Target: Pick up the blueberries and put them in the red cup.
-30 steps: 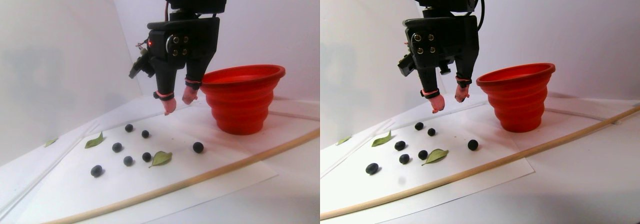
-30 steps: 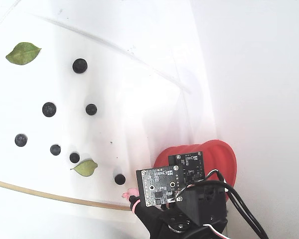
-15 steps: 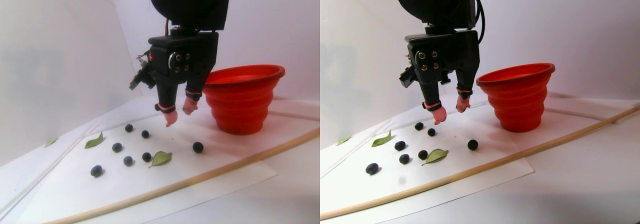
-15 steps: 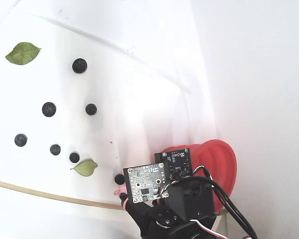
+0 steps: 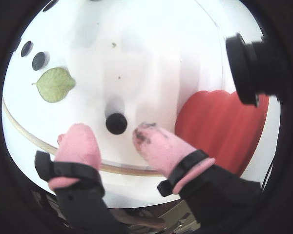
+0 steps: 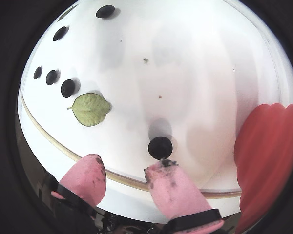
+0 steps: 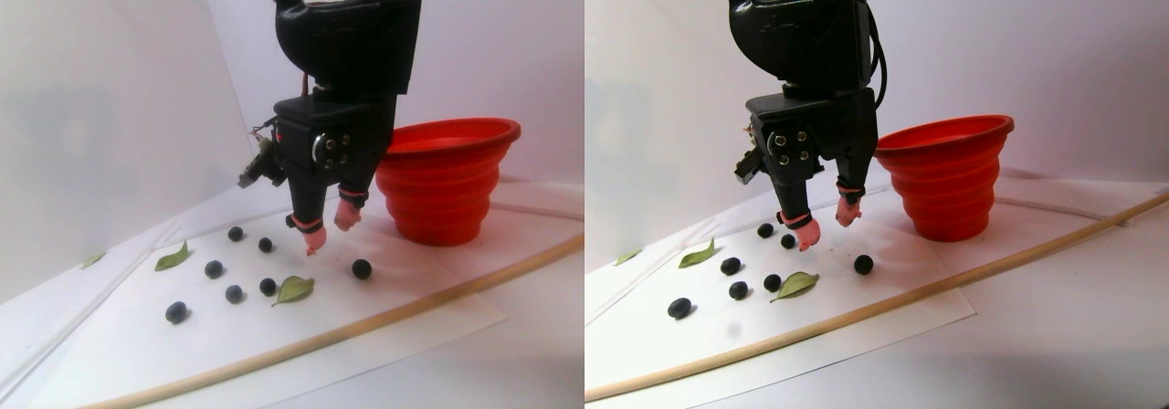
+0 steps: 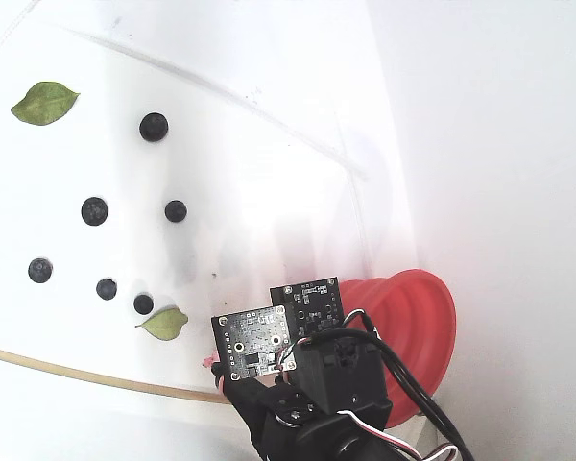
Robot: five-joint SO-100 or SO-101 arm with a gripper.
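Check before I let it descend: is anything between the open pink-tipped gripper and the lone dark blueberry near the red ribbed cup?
Nothing visible. The gripper hangs open above the lone blueberry on bare white paper; the green leaf lies off to the left in this wrist view.

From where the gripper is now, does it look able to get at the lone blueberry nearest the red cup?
Probably yes. The gripper hangs open above that blueberry, which sits between its pink fingertips with bare white paper around it. The red cup and the leaf lie off to the sides.

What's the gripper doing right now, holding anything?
Gripper: open, holding nothing; it hangs above a lone blueberry lying on the sheet between its pink fingertips.
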